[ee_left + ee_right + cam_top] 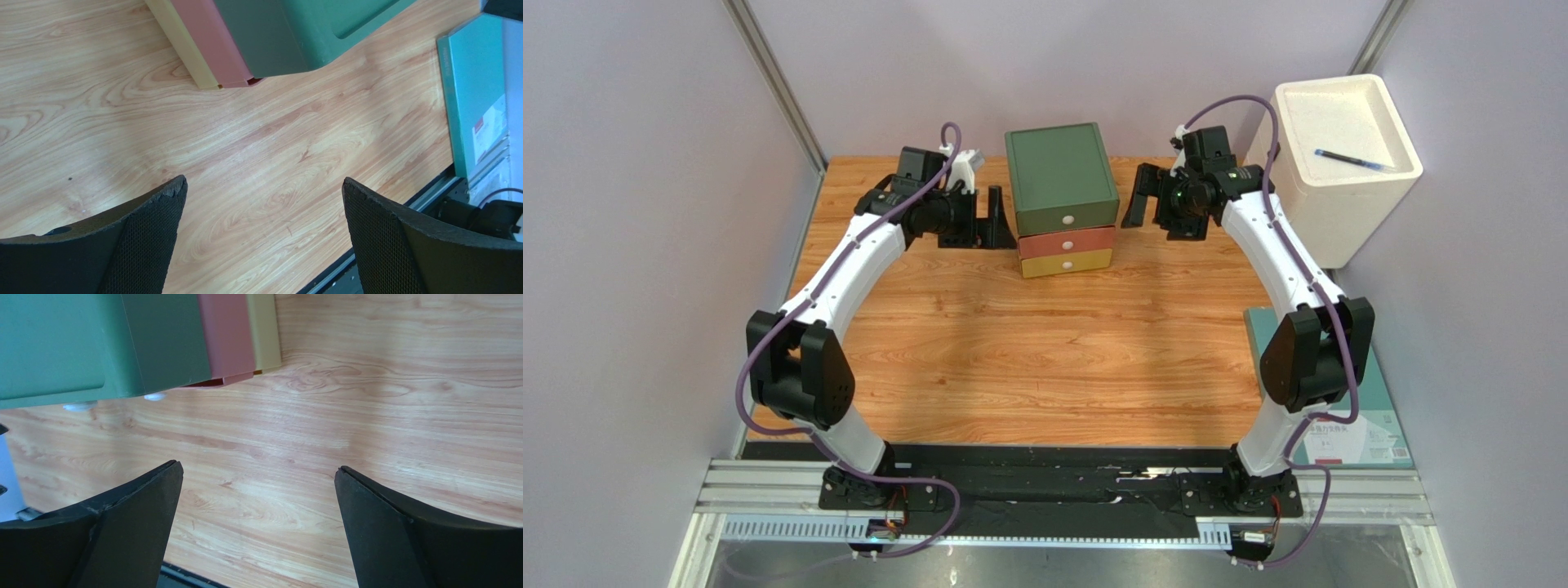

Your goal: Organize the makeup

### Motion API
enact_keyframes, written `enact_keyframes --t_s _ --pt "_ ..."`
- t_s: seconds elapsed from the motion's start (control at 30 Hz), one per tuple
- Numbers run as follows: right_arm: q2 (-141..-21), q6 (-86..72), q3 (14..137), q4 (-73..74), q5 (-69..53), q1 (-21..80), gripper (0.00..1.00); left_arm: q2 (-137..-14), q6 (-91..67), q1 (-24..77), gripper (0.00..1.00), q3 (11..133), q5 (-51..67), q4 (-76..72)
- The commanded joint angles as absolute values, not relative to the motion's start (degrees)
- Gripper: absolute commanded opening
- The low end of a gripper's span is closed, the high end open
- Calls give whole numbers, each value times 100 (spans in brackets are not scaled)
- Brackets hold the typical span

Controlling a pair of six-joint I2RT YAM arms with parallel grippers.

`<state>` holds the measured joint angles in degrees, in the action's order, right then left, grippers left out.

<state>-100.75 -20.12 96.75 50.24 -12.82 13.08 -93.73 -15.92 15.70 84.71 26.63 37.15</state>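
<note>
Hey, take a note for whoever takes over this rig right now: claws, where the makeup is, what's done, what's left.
Left claw: open, empty, at the left side of the green, red and yellow plastic drawer box.
Right claw: open, empty, at the box's right side.
Makeup: none visible in any view.
Done: probably stowed in the drawers, which look shut; their contents are hidden.
Left: confirm the drawers' contents, then pull both arms back.
</note>
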Motion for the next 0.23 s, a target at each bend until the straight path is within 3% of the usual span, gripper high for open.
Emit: enact_keyframes --t_s 0.0,0.2 --pt "-9958 -1653 10186 5001 -467 1581 100 -9439 -1195 1547 100 8736 2531 4043" --pt "-10028 -1520 10433 5036 209 1889 100 -9150 -949 1538 99 8446 2725 3701"
